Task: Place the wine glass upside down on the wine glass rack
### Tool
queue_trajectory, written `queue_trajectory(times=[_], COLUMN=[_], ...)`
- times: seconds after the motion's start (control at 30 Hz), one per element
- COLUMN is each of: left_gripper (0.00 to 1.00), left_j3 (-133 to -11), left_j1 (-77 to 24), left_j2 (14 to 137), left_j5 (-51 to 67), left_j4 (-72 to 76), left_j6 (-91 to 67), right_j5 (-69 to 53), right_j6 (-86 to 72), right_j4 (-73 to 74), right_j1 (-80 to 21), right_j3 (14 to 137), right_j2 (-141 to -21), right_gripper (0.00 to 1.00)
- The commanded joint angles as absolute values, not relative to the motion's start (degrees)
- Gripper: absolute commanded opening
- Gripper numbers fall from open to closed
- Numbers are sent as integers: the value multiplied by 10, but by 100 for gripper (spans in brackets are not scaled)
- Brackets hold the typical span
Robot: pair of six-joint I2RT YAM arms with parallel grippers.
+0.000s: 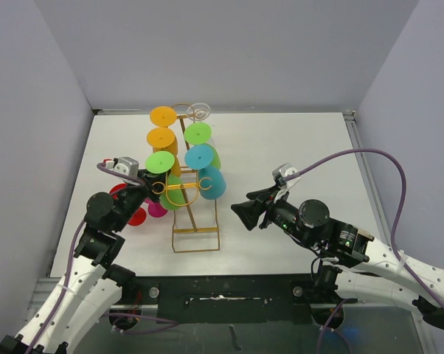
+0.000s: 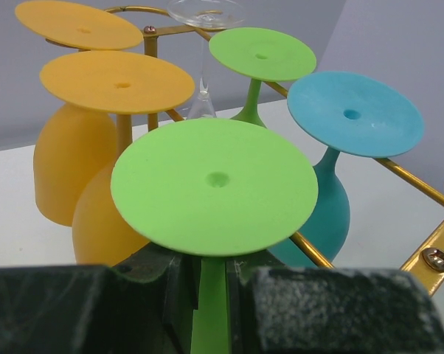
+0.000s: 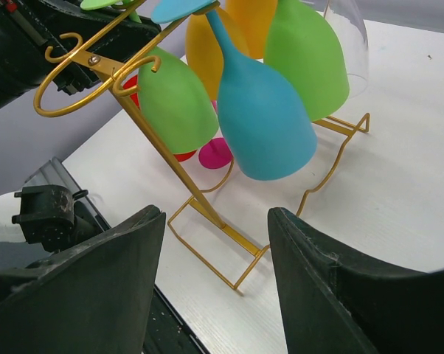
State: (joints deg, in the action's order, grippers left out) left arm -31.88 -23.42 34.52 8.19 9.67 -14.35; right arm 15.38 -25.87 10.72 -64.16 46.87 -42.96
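Observation:
A green wine glass (image 2: 214,184) hangs upside down, foot up, and my left gripper (image 2: 211,295) is shut on its stem just under the foot. In the top view the same glass (image 1: 162,163) sits at the near left side of the gold wine glass rack (image 1: 196,237), with the left gripper (image 1: 144,180) beside it. In the right wrist view its bowl (image 3: 176,99) hangs below a ring hook (image 3: 137,70); whether the stem rests in the hook I cannot tell. My right gripper (image 3: 214,221) is open and holds nothing; it stands right of the rack's base (image 3: 222,240).
Other glasses hang upside down on the rack: two orange (image 1: 163,116), a green (image 1: 198,133), a blue (image 1: 201,155) and a clear one (image 1: 198,112). A red glass (image 1: 137,215) and a pink glass (image 1: 157,210) stand on the table left of the rack.

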Motion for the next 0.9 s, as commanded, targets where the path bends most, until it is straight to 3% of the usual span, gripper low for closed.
queue_trajectory(times=[0.0, 0.63, 0.87], left_gripper=[9, 29, 42], left_j3=[-337, -345, -358], left_j1=[-229, -227, -226], left_j2=[338, 318, 288], left_j5=[88, 77, 64], left_j4=[86, 21, -36], left_j6=[-150, -154, -144], right_j5=[149, 149, 149], right_j6=[-259, -259, -255], right_j4=[74, 69, 68], right_j1=[-639, -639, -639], right_j3=[484, 482, 478], right_j2=[-435, -434, -429], right_gripper=[58, 59, 60])
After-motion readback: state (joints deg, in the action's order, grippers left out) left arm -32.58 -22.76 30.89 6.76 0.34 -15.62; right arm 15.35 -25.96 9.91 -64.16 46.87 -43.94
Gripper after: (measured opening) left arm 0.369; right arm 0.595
